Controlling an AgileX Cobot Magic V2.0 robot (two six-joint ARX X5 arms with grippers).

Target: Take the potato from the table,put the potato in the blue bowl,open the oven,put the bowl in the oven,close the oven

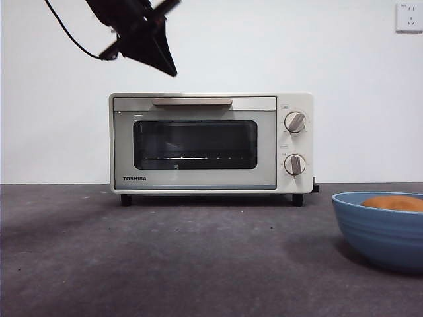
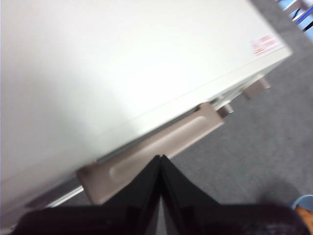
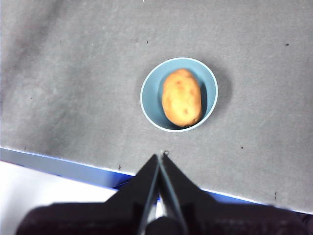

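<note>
Front view: the oven (image 1: 210, 143) stands at the back of the counter (image 1: 165, 257), its dark glass door shut, the beige handle (image 1: 192, 102) running along the top of the door and two knobs (image 1: 295, 122) stacked on its right side. A dark end effector (image 1: 166, 66) hangs in the air above the oven's upper left part, its black tip pointing down and clear of the top of the oven; a cable trails off behind it. At the right edge of the picture sits the bowl (image 1: 380, 228), cut off by the frame, with the top of the potato (image 1: 395, 203) showing over its rim. A wall socket (image 1: 409, 16) is at the upper right corner.

Left wrist view: the left end effector (image 2: 161, 159) has its two black jaws pressed together with no gap between them, gripping nothing. Their joined tip lies right over the handle (image 2: 161, 144) in the picture, though contact cannot be judged. The cream top of the oven (image 2: 122, 63) fills most of the picture, a red label (image 2: 264, 45) near one corner, and a knob (image 2: 256, 87) juts out past the end of the handle. A sliver of the bowl (image 2: 304, 201) peeps in at the frame's edge.

Right wrist view: the right end effector (image 3: 160, 157) also has its jaws together and empty, held high over the counter (image 3: 73, 83). The potato (image 3: 181, 97) lies inside the bowl (image 3: 151, 98), which stands on the counter well apart from the jaws. The counter's blue edge strip (image 3: 58, 164) crosses beneath them.
</note>
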